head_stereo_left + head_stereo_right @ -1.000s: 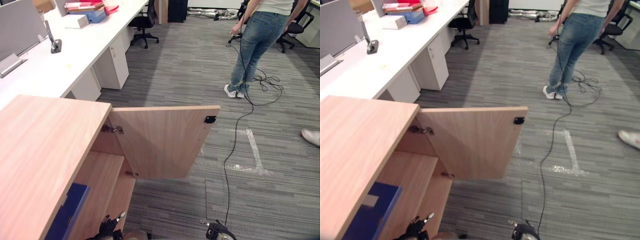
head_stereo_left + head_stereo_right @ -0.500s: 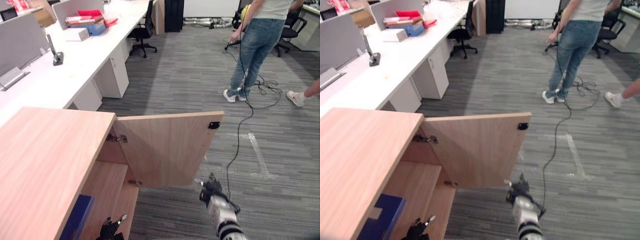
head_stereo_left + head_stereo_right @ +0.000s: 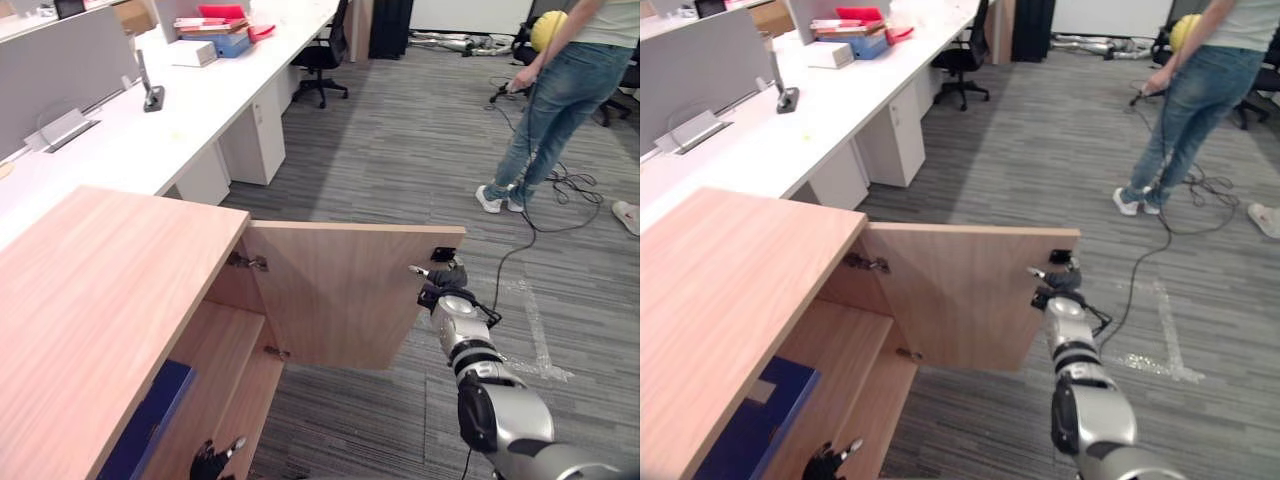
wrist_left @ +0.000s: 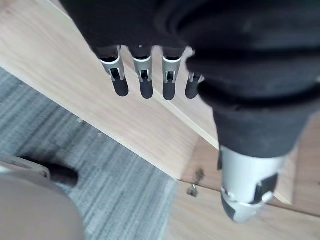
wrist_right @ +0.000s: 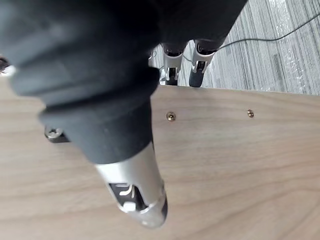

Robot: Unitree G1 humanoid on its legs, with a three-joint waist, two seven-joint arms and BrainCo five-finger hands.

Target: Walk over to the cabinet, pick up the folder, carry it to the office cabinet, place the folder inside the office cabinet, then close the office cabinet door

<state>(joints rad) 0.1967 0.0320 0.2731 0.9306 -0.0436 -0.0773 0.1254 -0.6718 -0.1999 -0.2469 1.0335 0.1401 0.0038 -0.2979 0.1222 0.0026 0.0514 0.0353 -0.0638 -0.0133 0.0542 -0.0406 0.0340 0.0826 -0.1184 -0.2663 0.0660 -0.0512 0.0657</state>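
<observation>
The wooden office cabinet (image 3: 90,310) stands at the left with its door (image 3: 340,295) swung wide open. A blue folder (image 3: 750,425) lies inside on the lower shelf, partly hidden under the cabinet top. My right hand (image 3: 440,285) is at the door's free edge, just below the black catch (image 3: 443,254). In the right wrist view its straight fingers (image 5: 170,70) reach past the door's edge while the thumb (image 5: 135,190) lies over the inner face (image 5: 240,165). My left hand (image 3: 210,462) hangs low by the cabinet's opening, fingers (image 4: 142,82) straight and holding nothing.
A long white desk (image 3: 170,110) with boxes and books runs along the far left, with a black office chair (image 3: 325,60) beside it. A person in jeans (image 3: 555,100) stands at the far right. Tape marks (image 3: 535,330) cross the grey carpet beyond the door.
The camera has shifted. My right hand has risen from low in the view to the free edge of the open door. The left hand stays low and the folder has not moved.
</observation>
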